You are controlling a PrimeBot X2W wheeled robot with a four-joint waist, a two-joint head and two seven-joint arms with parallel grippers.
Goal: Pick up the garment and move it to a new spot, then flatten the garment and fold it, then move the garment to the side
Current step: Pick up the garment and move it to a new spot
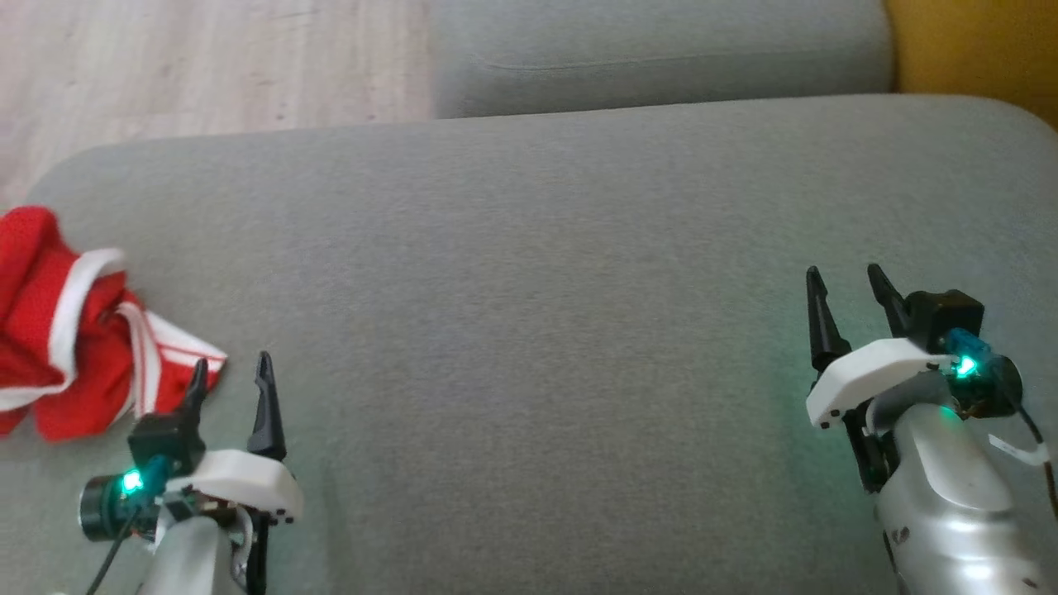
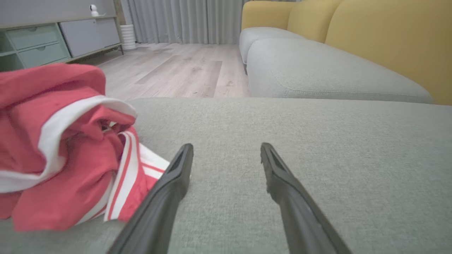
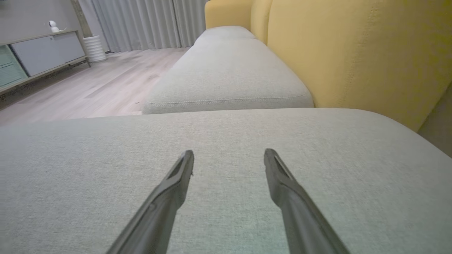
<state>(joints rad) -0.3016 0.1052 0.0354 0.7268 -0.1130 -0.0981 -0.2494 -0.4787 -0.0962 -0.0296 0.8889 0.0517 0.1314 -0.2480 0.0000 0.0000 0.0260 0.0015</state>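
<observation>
Left gripper (image 1: 231,361) at lower left, two dark fingers spread wide, grasping nothing, low over a broad grey seat cushion (image 1: 529,248). Just beside its outer finger, at the cushion's left end, the garment (image 1: 37,297): a crumpled red heap with white bands and stripes. Right gripper (image 1: 843,271) well apart at lower right, likewise spread and empty, above bare grey fabric. Beyond, a second grey cushion (image 1: 661,58), a yellow backrest (image 1: 975,49), pale wood floor (image 1: 207,58).

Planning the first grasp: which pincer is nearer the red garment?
Left. The left pincer is open beside the red garment, at its striped edge; the right pincer is open far across the cushion.
</observation>
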